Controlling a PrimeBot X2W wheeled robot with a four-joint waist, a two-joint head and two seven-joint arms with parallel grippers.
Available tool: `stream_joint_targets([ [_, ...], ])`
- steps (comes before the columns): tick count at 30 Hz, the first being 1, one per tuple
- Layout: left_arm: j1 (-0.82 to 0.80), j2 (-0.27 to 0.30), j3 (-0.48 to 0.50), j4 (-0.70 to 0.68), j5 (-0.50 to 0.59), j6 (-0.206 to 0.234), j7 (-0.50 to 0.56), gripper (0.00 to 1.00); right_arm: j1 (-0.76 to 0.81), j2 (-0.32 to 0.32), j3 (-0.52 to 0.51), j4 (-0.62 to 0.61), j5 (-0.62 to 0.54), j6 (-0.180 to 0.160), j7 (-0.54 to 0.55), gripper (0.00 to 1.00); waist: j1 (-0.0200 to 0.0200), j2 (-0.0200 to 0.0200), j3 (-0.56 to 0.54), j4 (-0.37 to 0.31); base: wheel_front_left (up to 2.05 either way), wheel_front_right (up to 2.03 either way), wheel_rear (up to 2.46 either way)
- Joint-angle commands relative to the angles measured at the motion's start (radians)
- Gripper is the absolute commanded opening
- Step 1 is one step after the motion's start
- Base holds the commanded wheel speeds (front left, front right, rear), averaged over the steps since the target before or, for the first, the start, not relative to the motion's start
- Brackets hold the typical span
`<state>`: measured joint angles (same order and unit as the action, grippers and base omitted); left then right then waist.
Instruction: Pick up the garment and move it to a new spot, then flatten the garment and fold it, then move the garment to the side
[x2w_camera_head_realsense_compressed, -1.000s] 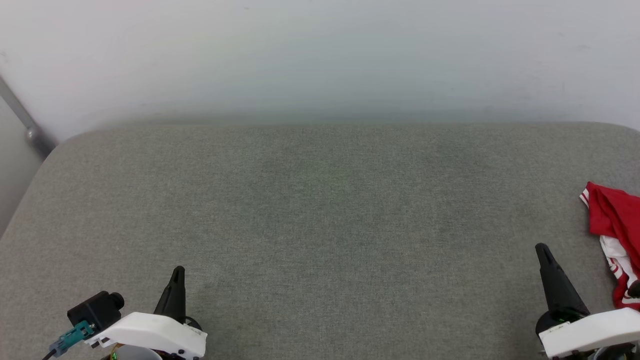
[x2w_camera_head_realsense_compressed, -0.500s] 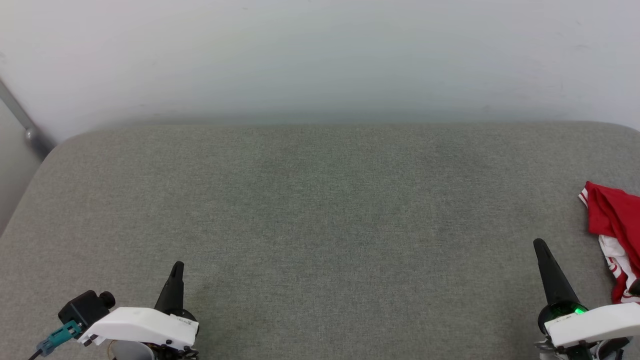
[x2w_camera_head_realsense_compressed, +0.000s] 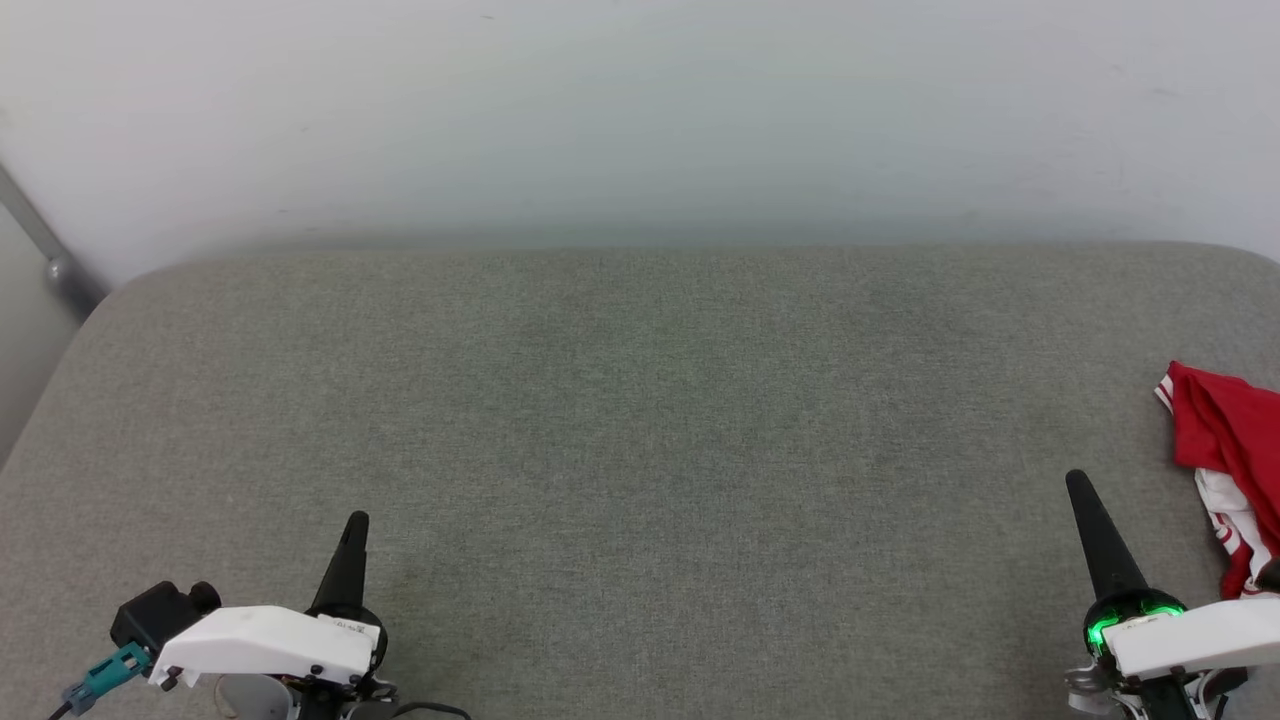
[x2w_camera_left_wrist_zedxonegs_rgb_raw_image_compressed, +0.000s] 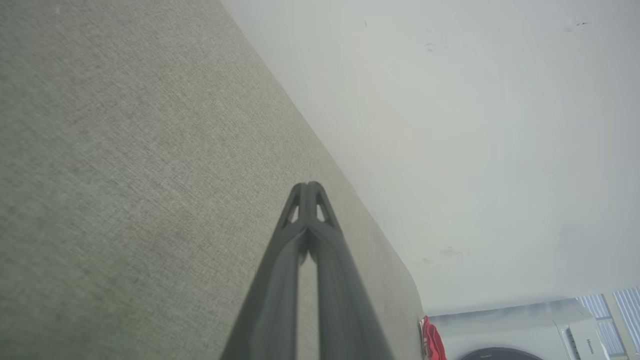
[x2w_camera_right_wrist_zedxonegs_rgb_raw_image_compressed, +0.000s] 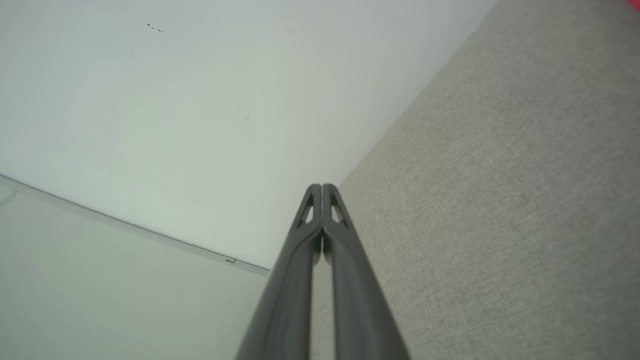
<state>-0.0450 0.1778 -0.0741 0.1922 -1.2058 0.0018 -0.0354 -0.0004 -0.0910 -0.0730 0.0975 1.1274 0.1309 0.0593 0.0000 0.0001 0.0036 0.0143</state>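
The garment (x2w_camera_head_realsense_compressed: 1225, 440), a crumpled red jersey with white and striped parts, lies at the far right edge of the head view on the grey cushioned surface (x2w_camera_head_realsense_compressed: 640, 420); a small red piece of the garment (x2w_camera_left_wrist_zedxonegs_rgb_raw_image_compressed: 431, 342) also appears far off in the left wrist view. My right gripper (x2w_camera_head_realsense_compressed: 1078, 485) stands at the lower right, left of the garment and apart from it, its fingers pressed together (x2w_camera_right_wrist_zedxonegs_rgb_raw_image_compressed: 321, 187) with nothing between them. My left gripper (x2w_camera_head_realsense_compressed: 356, 520) rests at the lower left, far from the garment, also shut and empty (x2w_camera_left_wrist_zedxonegs_rgb_raw_image_compressed: 309, 185).
A pale wall (x2w_camera_head_realsense_compressed: 640, 120) runs along the back of the grey surface. A grey metal bar (x2w_camera_head_realsense_compressed: 45, 250) leans at the far left corner. A white appliance (x2w_camera_left_wrist_zedxonegs_rgb_raw_image_compressed: 575, 330) stands beyond the surface's end in the left wrist view.
Both arms have edged slightly forward, up the head view. The right wrist's green light shows more. The garment has not moved.
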Motion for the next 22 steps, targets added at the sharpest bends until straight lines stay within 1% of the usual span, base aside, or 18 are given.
stream_joint_targets([
  [1, -0.022, -0.003, 0.014, -0.005, -0.021, -0.009, 0.007, 0.0, -0.025, 0.002, -0.003, -0.001, 0.026, 0.0, 0.003, 0.0, 0.0, -0.0001, 0.0, 0.0, 0.0, 0.0, 0.0],
  [22, -0.041, -0.048, 0.077, 0.018, -0.185, -0.061, 0.059, 0.0, -0.062, 0.012, -0.01, 0.06, 0.22, 0.0, 0.018, 0.0, 0.0, -0.0001, 0.0, -0.005, 0.0, 0.0, 0.0],
])
